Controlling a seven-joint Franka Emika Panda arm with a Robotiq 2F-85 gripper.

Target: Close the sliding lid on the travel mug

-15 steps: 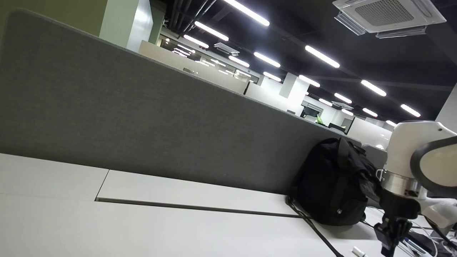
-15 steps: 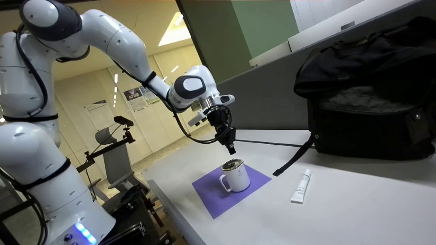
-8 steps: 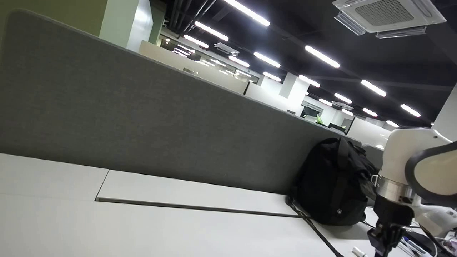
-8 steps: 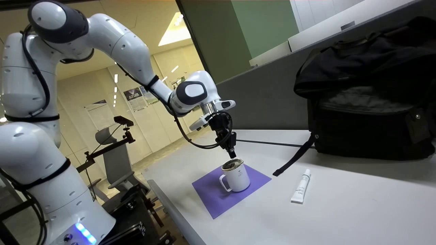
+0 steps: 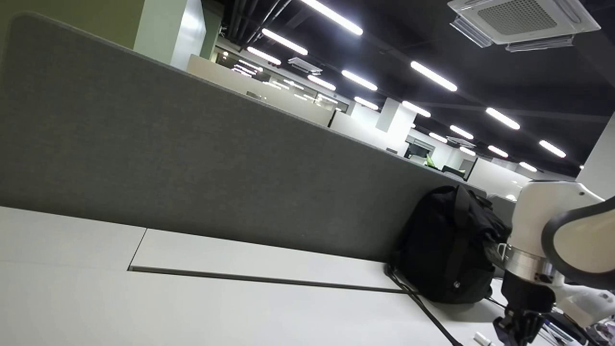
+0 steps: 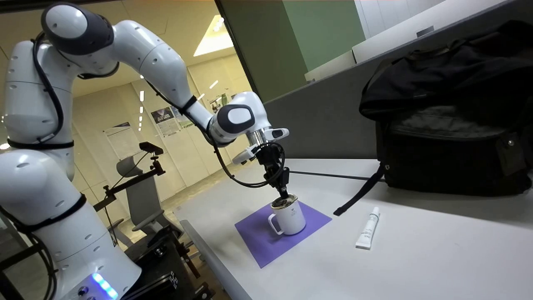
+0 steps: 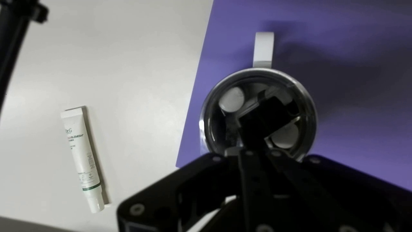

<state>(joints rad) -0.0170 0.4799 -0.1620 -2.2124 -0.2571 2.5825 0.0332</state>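
Gripper (image 6: 284,195): aimed steeply down, fingers drawn together, nothing held; whether the tips touch the lid, I cannot tell.
Travel mug (image 6: 292,221): upright, beneath the fingertips, at their 6 o'clock in an exterior view; handle (image 7: 264,49) at the mug's 12 o'clock in the wrist view.
Sliding lid (image 7: 232,100): on the mug, its middle behind the fingertips in the wrist view; slider position unclear.
Purple sheet (image 6: 260,248): under the mug.
White squeeze tube (image 7: 82,151): on the table (image 6: 416,262), well apart from the mug, between its 8 and 9 o'clock in the wrist view.
Black backpack (image 6: 449,129): at the mug's 2 o'clock in an exterior view.
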